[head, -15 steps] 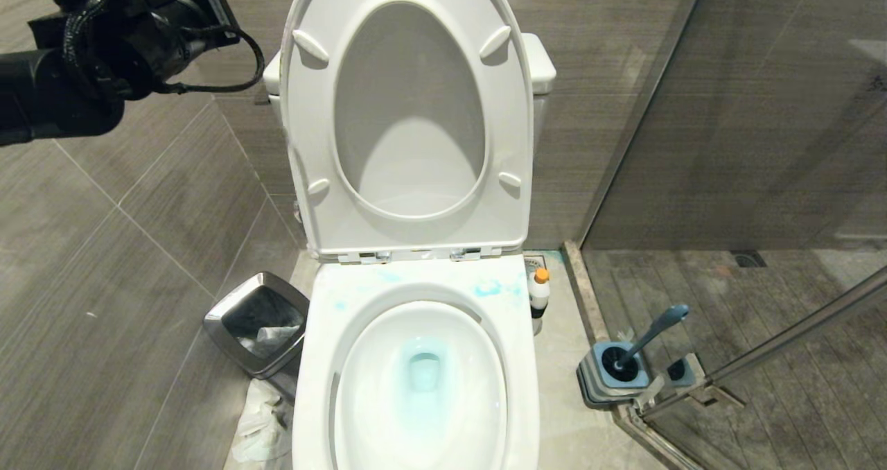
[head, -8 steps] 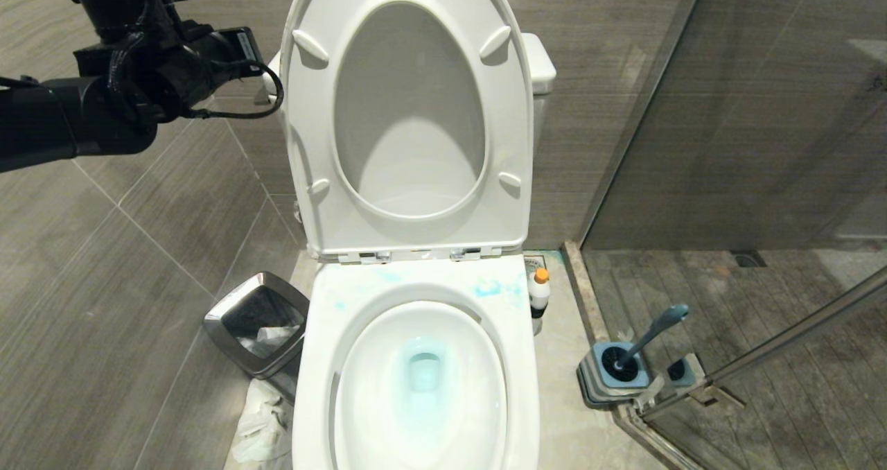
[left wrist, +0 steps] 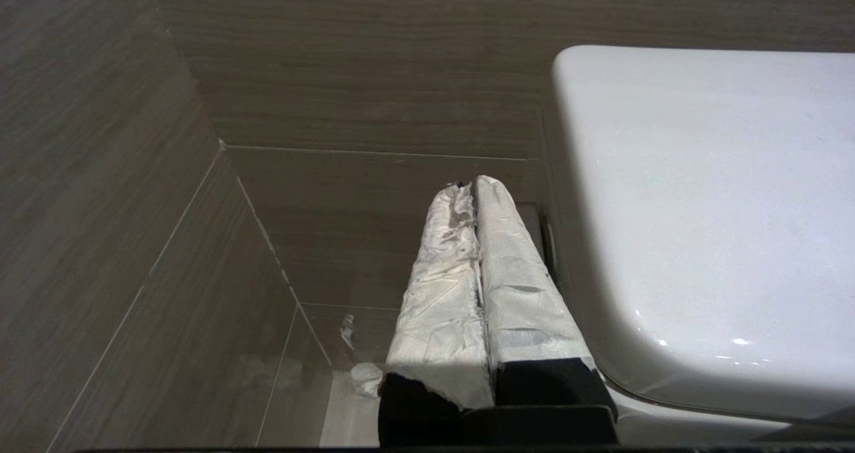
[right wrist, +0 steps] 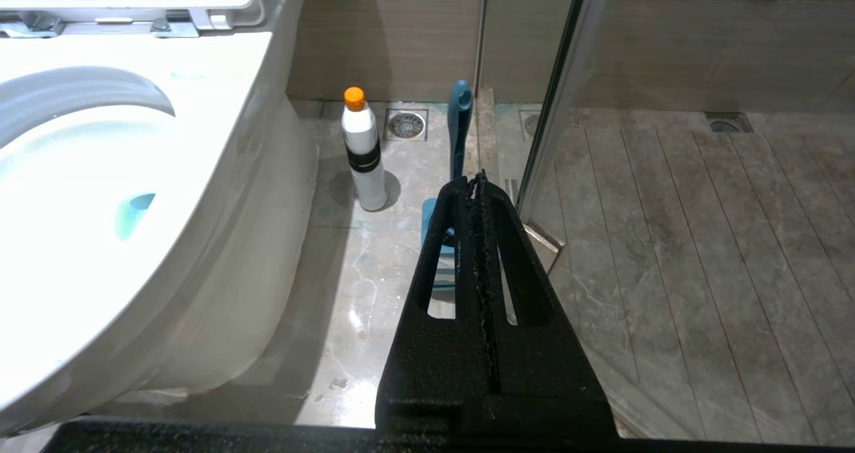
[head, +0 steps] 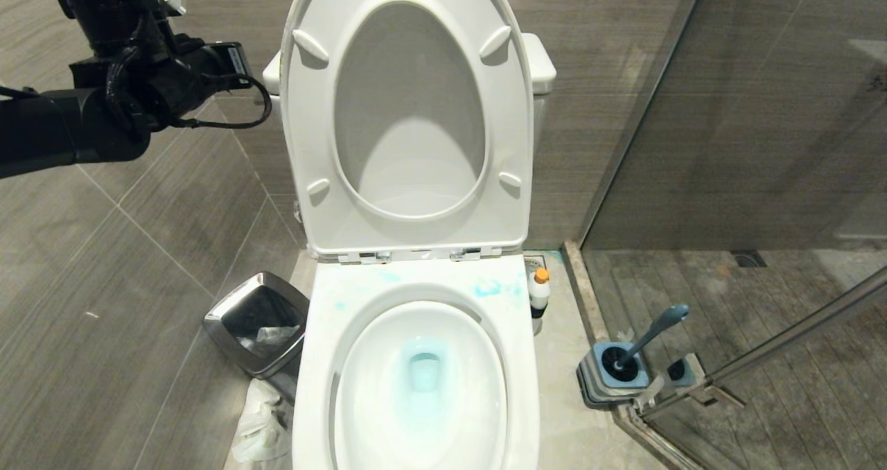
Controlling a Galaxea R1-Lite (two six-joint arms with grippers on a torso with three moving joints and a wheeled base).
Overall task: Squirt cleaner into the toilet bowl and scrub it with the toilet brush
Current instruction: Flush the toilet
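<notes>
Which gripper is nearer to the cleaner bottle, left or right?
Right. The right gripper is shut, low over the floor close to the cleaner. The left gripper is shut, up beside the tank, far from it.

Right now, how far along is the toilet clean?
Done, by the looks: blue tint in the toilet bowl water and blue smears on its rim; the cleaner stands capped on the floor, and the toilet brush sits in its base. In hand: nothing; the left gripper is shut beside the tank, the right gripper shut. Left: possibly just a flush.
</notes>
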